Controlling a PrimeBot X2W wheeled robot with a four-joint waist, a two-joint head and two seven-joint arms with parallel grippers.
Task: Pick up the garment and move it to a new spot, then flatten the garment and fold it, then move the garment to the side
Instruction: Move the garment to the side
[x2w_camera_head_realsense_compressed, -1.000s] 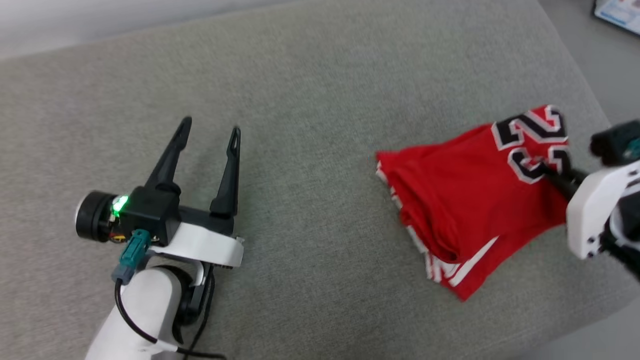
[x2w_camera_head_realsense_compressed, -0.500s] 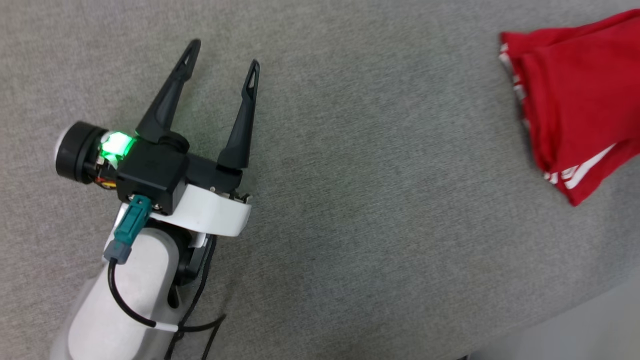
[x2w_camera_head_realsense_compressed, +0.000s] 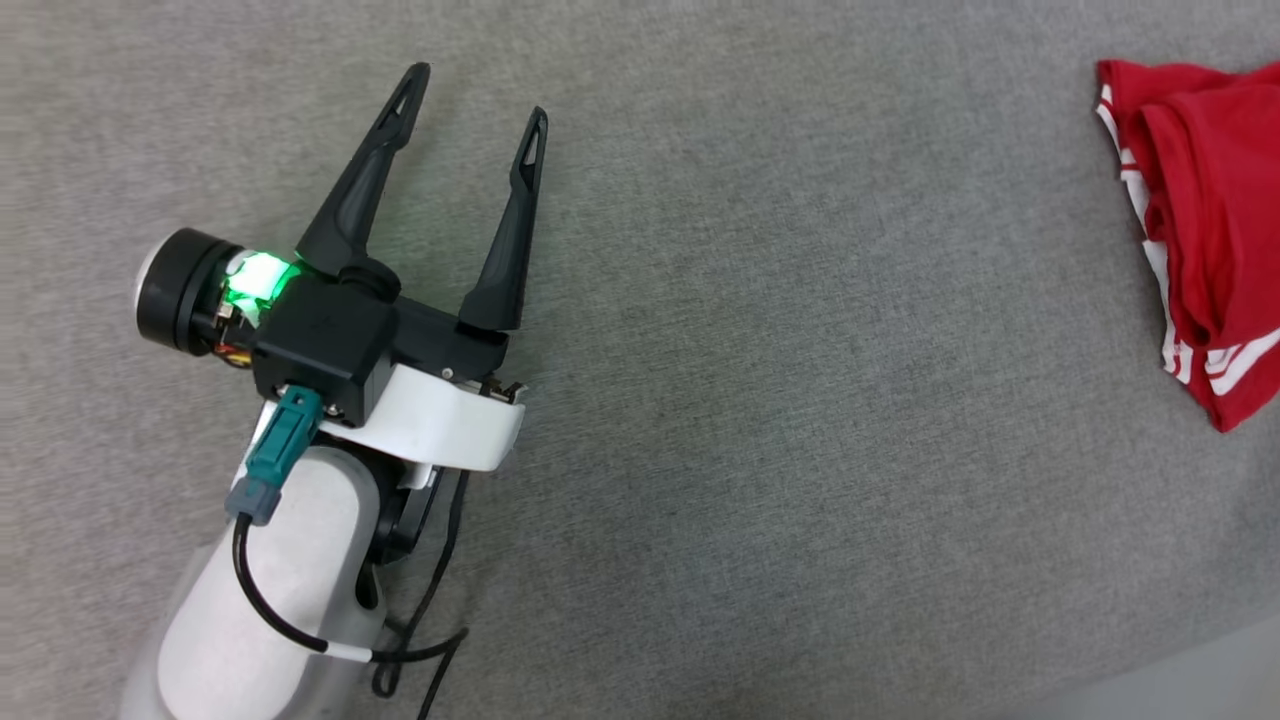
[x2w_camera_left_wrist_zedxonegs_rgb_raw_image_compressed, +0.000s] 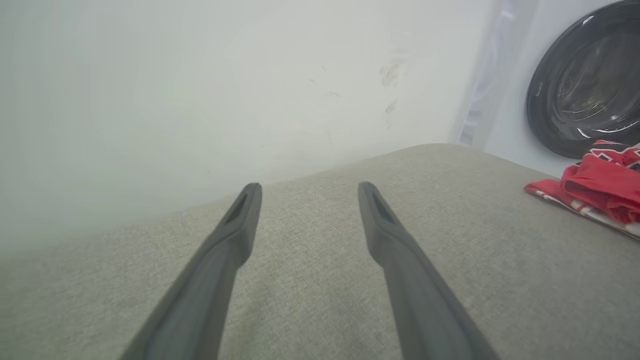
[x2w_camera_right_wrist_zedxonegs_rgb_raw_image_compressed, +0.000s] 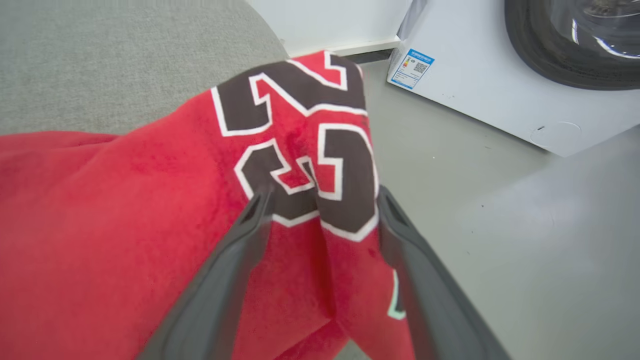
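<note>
The garment (x2w_camera_head_realsense_compressed: 1210, 230), a red jersey with red-and-white striped trim, lies bunched at the right edge of the head view on the grey cushion (x2w_camera_head_realsense_compressed: 750, 400). In the right wrist view the garment (x2w_camera_right_wrist_zedxonegs_rgb_raw_image_compressed: 125, 225) shows black white-edged lettering, and a fold of it sits between the spread fingers of my right gripper (x2w_camera_right_wrist_zedxonegs_rgb_raw_image_compressed: 322, 197), which is open around the cloth. My left gripper (x2w_camera_head_realsense_compressed: 478, 95) is open and holds nothing, far to the left of the garment. In the left wrist view my left gripper (x2w_camera_left_wrist_zedxonegs_rgb_raw_image_compressed: 309, 189) points along the cushion toward a pale wall, with the garment (x2w_camera_left_wrist_zedxonegs_rgb_raw_image_compressed: 600, 192) at the far right.
A white washing machine with a dark round door (x2w_camera_left_wrist_zedxonegs_rgb_raw_image_compressed: 585, 85) stands past the cushion's end. In the right wrist view its white body (x2w_camera_right_wrist_zedxonegs_rgb_raw_image_compressed: 500, 90) carries a label (x2w_camera_right_wrist_zedxonegs_rgb_raw_image_compressed: 411, 69), and grey floor (x2w_camera_right_wrist_zedxonegs_rgb_raw_image_compressed: 500, 225) lies below the cushion's edge. A pale wall (x2w_camera_left_wrist_zedxonegs_rgb_raw_image_compressed: 200, 100) backs the cushion.
The head camera has swung toward the left arm, so the garment now shows at the right edge and the right gripper has left that view. The left gripper stays open.
</note>
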